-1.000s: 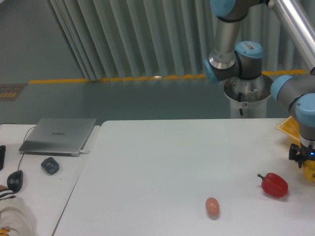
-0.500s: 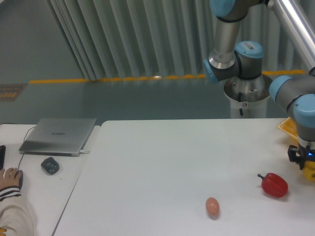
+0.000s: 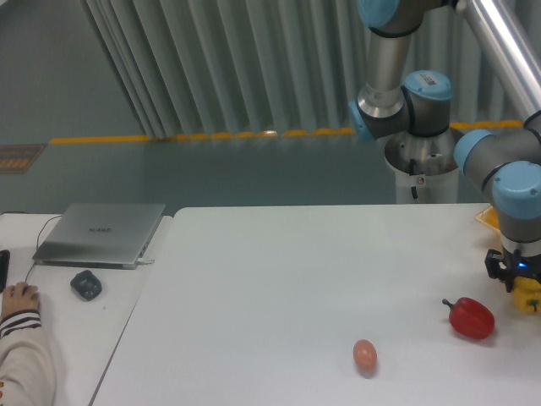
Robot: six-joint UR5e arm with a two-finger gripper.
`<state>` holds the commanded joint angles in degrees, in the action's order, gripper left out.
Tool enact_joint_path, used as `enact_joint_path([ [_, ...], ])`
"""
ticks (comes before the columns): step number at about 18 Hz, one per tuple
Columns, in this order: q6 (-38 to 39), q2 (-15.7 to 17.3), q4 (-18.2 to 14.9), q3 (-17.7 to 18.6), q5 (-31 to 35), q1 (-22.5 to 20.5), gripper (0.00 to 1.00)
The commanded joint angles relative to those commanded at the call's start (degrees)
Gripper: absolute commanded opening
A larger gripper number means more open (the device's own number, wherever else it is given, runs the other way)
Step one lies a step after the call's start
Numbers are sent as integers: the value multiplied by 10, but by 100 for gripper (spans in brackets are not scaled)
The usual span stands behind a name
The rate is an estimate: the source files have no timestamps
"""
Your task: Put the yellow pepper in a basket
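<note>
pepper point(image 3: 529, 298), yellow, sits at the counter's point(image 3: 296, 279) right edge, mostly hidden by the hand point(image 3: 512, 277); its axis cannot be told. hand's grip unclear. basket point(image 3: 488, 216) edge shows behind the arm.

- Evenly lit, cool and diffuse, no strong directional source.
- Soft, faint shadows under the red pepper point(image 3: 472, 318) and egg point(image 3: 364, 354).
- Mild glare along the arm's metal tube point(image 3: 505, 41).
- Slightly soft overall, low resolution.
</note>
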<state>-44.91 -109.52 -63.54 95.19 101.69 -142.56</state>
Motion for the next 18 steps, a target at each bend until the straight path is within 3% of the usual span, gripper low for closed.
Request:
enact_joint_path([
  [8,-17,59,-56,-13,-10,-9,44],
  [13,-85,90,-97,-14,-17,-52,44],
  [18,-156,94,-101,-8,-17,-104,45],
])
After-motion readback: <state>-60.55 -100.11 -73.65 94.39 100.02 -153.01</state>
